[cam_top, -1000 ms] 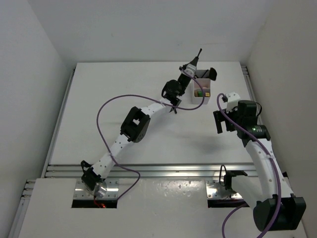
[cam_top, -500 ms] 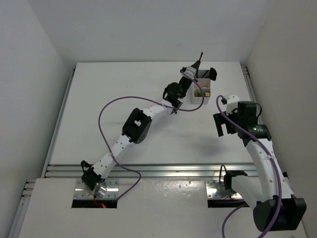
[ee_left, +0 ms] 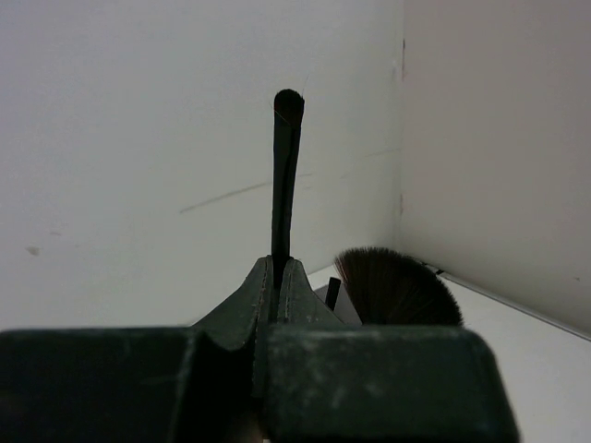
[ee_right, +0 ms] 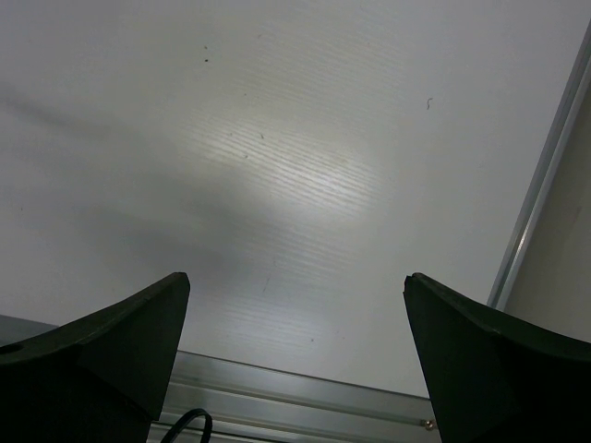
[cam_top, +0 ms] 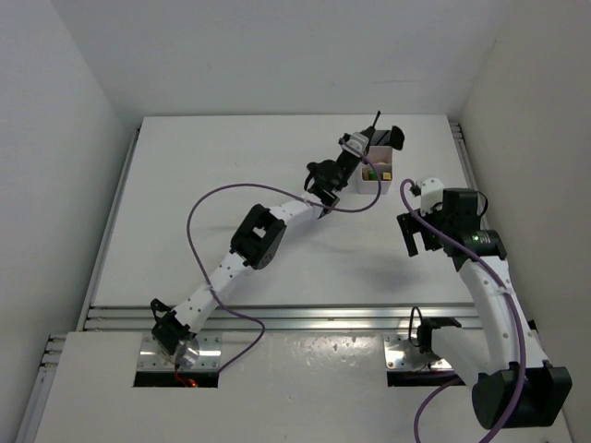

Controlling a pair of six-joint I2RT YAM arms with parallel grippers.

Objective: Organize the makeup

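Note:
My left gripper (cam_top: 362,145) is shut on a thin black brush (cam_top: 374,125) and holds it upright beside the translucent white compartment box (cam_top: 374,181) at the back of the table, right of centre. In the left wrist view the brush (ee_left: 284,175) stands up from between the closed jaws (ee_left: 278,273). A fan-headed brush (ee_left: 397,291) stands just right of it, and another thin black handle (ee_left: 332,293) shows between them. Green and gold-brown tubes (cam_top: 373,172) lie in the box. My right gripper (ee_right: 295,295) is open and empty over bare table, near the right side (cam_top: 413,231). No sponges show.
White walls close in the table (cam_top: 231,185) at the back and both sides. A metal rail (ee_right: 351,406) runs along the near edge, seen below my right gripper. Purple cables (cam_top: 199,208) loop off both arms.
My left gripper has moved down a little with the brush, closer over the box. The right arm has barely moved.

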